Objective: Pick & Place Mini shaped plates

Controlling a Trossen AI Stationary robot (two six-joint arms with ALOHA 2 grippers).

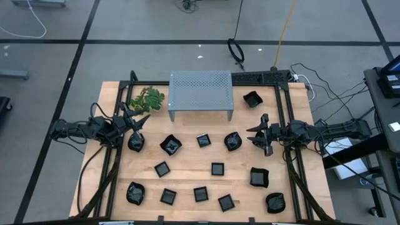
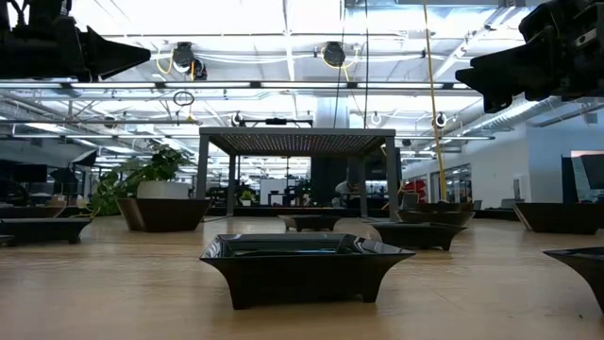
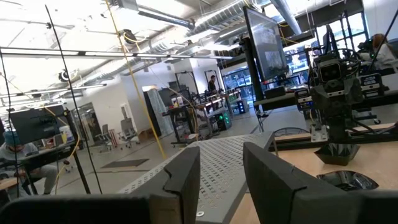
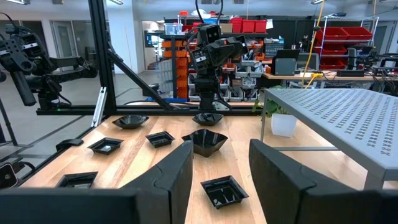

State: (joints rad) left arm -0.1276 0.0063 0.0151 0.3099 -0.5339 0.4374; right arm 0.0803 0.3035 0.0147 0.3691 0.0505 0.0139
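Presently, the small black plates point(image 1: 217, 169) are seen scattered over the wooden table point(image 1: 187, 181) in front of the grey perforated stand point(image 1: 200, 89), with 1 more point(image 1: 252, 99) lying beside the stand's right end. The left gripper point(image 1: 139, 123) is held raised near the left edge, high above a rounded plate point(image 1: 135, 142), its fingers point(image 3: 186, 174) spread and empty. The right gripper point(image 1: 257, 133) is held raised near the right edge, just beside another rounded plate point(image 1: 232, 141), fingers point(image 4: 177, 171) likewise spread with nothing between them.

No plate appears to be gripped yet, so a descent is judged the step in hand. A rim is best straddled squarely, 1 finger inside and 1 outside, before closing. Room between plates seems ample mid-table; the frame rails point(image 1: 284, 119), the leafy sprig point(image 1: 147, 100) and the stand's legs should be cleared on any lift.
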